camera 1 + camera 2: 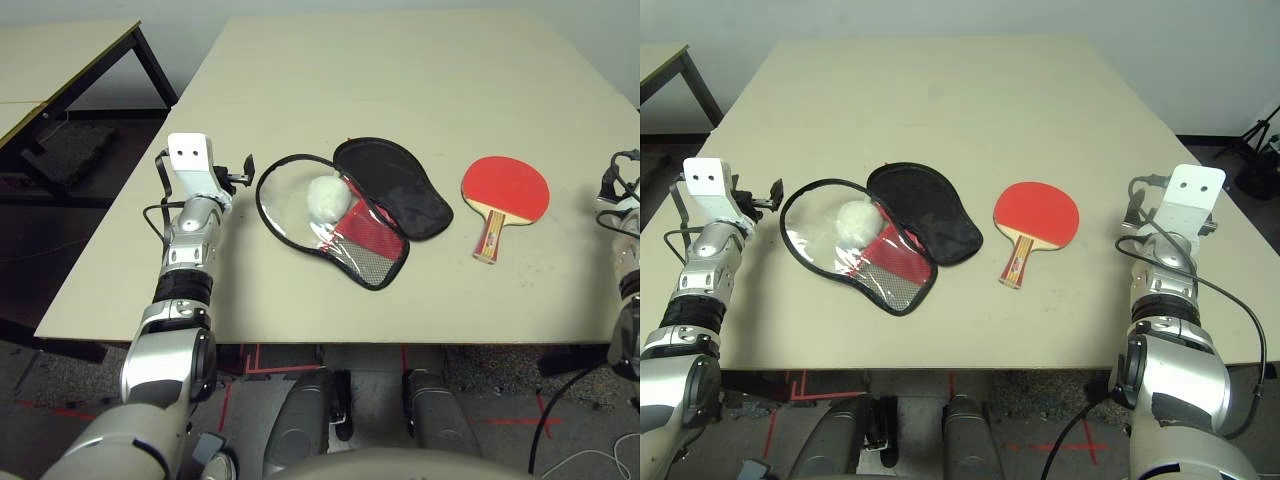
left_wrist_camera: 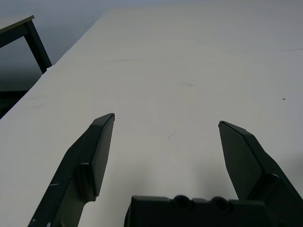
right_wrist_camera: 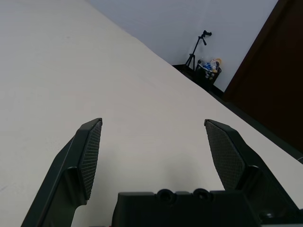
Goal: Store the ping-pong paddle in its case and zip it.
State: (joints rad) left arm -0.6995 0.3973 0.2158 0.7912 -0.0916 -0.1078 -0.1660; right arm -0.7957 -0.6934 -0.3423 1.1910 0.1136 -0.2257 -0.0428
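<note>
**Red paddle lying free, both hands waiting wide**

Red rubber is facing up on the ping-pong paddle [image 1: 505,188], which is lying flat on the tabletop [image 1: 400,80] in the left eye view, its striped handle pointing back toward the robot. The case [image 1: 350,215] is lying close beside it on the left, unzipped and spread open, black lining showing on the far flap and a white fluffy ball [image 1: 327,197] sitting on the clear panel. The left hand [image 1: 243,173] is hovering just beside the case's rim.

From the right eye view, the right arm is standing near the tabletop's right edge, well apart from the paddle [image 1: 1036,212], with bare tabletop between them. The paddle seems the sensible first target: the handle is the easiest part to pinch, since the blade is lying flush.

Along the left wrist view, the left hand [image 2: 166,122] is spreading its two black fingers fully apart over bare tabletop, gripping nothing. It would do well to pin the case's lower flap so the pouch is not sliding as the blade goes in.

Along the right wrist view, the right hand [image 3: 154,122] is likewise gaping wide and empty. The fluffy ball may be blocking the blade's path.
</note>
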